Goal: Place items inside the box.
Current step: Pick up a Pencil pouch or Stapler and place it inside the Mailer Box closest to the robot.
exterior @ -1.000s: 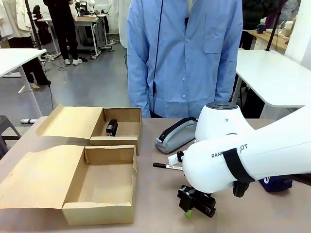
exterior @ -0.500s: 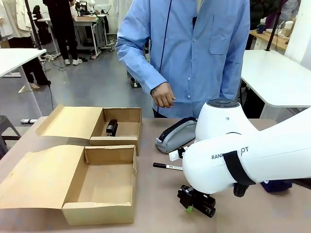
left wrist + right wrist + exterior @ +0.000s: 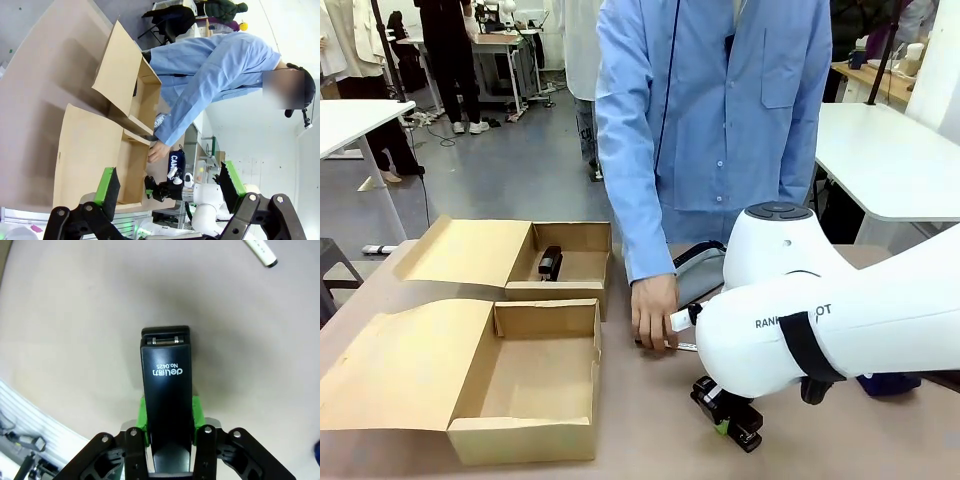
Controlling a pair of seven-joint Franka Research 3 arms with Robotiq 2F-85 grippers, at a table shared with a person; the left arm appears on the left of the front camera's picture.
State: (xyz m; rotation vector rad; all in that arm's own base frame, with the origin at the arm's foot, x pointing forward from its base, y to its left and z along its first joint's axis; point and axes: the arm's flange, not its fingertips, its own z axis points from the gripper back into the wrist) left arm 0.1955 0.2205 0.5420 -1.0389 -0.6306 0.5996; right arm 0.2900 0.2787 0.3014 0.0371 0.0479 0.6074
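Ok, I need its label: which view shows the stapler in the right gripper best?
Right wrist view: the stapler is close, centred, print legible. Front view: a small black shape under the arm. Left wrist view: too distant to tell.

Matt cardboard box, smooth plastic stapler
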